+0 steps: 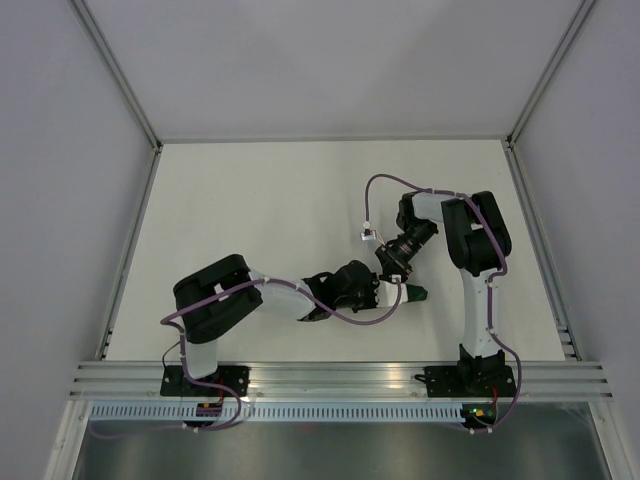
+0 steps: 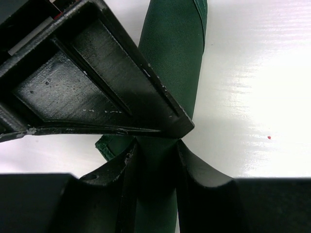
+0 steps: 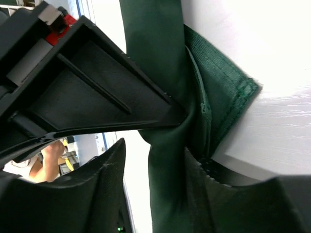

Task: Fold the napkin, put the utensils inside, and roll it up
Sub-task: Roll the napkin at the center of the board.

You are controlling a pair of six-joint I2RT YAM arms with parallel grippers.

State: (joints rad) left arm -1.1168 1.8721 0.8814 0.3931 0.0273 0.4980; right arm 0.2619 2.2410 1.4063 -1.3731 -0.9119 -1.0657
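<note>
The two hands meet close together over the white worktop [image 1: 280, 200], tips nearly touching. From above, the left hand [image 1: 398, 293] reaches in from its own side and the right hand [image 1: 392, 277] sits just past it on the far side. A short dark green end of the napkin [image 1: 414, 292] pokes out just beyond the left hand's tips. The rest of the cloth is hidden under the two hands. In the left wrist view the napkin [image 2: 175, 58] is a narrow rolled length running straight away from the hand across the worktop [image 2: 252, 97]. The left hand [image 2: 167, 141] is closed on it, with one finger [image 2: 97, 82] on each side of the roll. A small hemmed corner [image 2: 104, 148] sticks out on one side, just below the right hand's finger. In the right wrist view the right hand [image 3: 180, 141] is opening around the napkin [image 3: 155, 48]. The cloth lies in a fold between its fingers. A looser layer with a stitched hem [image 3: 233, 92] fans out beside that fold, towards the worktop [image 3: 282, 58]. Whether the roll rests on the worktop or is raised slightly off it cannot be told.
</note>
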